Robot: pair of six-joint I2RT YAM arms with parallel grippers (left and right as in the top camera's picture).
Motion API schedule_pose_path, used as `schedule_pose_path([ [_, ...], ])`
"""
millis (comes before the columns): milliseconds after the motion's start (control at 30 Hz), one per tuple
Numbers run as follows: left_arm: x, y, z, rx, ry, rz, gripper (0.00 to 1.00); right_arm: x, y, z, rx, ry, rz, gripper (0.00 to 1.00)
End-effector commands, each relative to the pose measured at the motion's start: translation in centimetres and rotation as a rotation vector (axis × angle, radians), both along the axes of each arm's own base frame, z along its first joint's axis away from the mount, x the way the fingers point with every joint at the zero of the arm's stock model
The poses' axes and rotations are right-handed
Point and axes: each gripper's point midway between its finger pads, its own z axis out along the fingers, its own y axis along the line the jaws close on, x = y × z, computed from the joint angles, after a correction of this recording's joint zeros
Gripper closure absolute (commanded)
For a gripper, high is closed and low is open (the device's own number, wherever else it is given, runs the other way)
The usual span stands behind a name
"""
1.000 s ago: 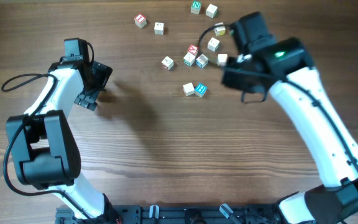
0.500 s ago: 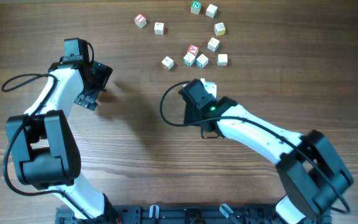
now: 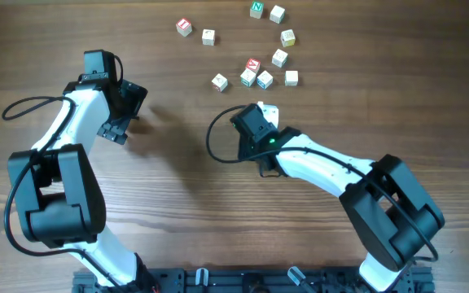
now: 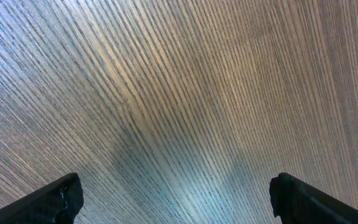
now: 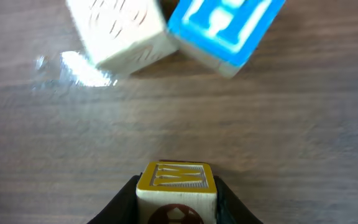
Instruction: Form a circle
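**Right gripper closed on a yellow-faced cube near bench centre**

Right gripper (image 5: 176, 200): you have it drawn in narrow on a yellow-faced cube (image 5: 176, 179). The dark fingers (image 5: 124, 198) press against two opposite sides, and the yellow letter face is turned up to the wrist camera. You cannot tell from these views whether that cube rests on the wood or hangs just off it.

In the wrist view, a pale cube (image 5: 118, 28) lies at 11 o'clock from the held cube and a blue-faced cube (image 5: 225, 25) at 1 o'clock. The two touch each other. A strip of bare bench (image 5: 278, 124) lies between them and the gripper.

Overhead, your right wrist sits just right of bench centre and hides the gripper beneath it. A pale part of the wrist's own hardware peeks out at its 1 o'clock.

The scattered cubes (image 3: 265, 79), about eleven, lie from 11 to 1 o'clock of bench centre. They are loose and gapped and close no ring. A red-faced cube (image 3: 184, 26) marks the 11 o'clock end, and a green-faced cube (image 3: 256, 9) sits at the far edge.

Left gripper (image 3: 123, 110): it hangs out at 9 o'clock with its jaws spread wide over bare wood grain, well apart from every cube.
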Motion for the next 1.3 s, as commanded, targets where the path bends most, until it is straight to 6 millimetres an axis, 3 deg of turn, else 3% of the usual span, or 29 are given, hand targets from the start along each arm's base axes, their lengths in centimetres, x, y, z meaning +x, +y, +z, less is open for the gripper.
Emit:
schedule_pose_path([
  [0,0.0,0.0,-0.4,-0.004,0.010,0.010,0.00,1.7,-0.7,0.1,-0.032,-0.040,-0.020,0.68],
  [167,0.0,0.0,-0.4,-0.004,0.010,0.010,0.00,2.0,0.0,0.3,-0.015,-0.054,0.034,0.66],
  [467,0.0,0.0,-0.4,-0.004,0.010,0.010,0.00,2.2,0.6,1.1,-0.006,-0.043,0.048,0.46],
  [533,0.0,0.0,-0.4,-0.004,0.010,0.010,0.00,2.8,1.1,2.6,-0.017,-0.049,0.072,0.45],
  [667,0.0,0.0,-0.4,-0.004,0.010,0.010,0.00,4.4,2.4,9.0,0.000,-0.069,0.071,0.46],
  [733,0.0,0.0,-0.4,-0.004,0.010,0.010,0.00,5.6,3.3,11.0,0.024,-0.115,0.085,0.49],
  [800,0.0,0.0,-0.4,-0.004,0.010,0.010,0.00,6.3,3.8,11.6,0.039,-0.153,0.102,0.58],
  [867,0.0,0.0,-0.4,-0.004,0.010,0.010,0.00,6.6,4.2,11.3,0.040,-0.165,0.114,0.71],
  [933,0.0,0.0,-0.4,-0.004,0.010,0.010,0.00,7.1,4.8,10.3,0.025,-0.173,0.150,0.75],
  [1100,0.0,0.0,-0.4,-0.004,0.010,0.010,0.00,8.4,6.2,4.4,-0.022,-0.151,0.207,0.83],
  [1267,0.0,0.0,-0.4,-0.004,0.010,0.010,0.00,9.8,6.2,4.6,-0.039,-0.205,0.192,0.86],
])
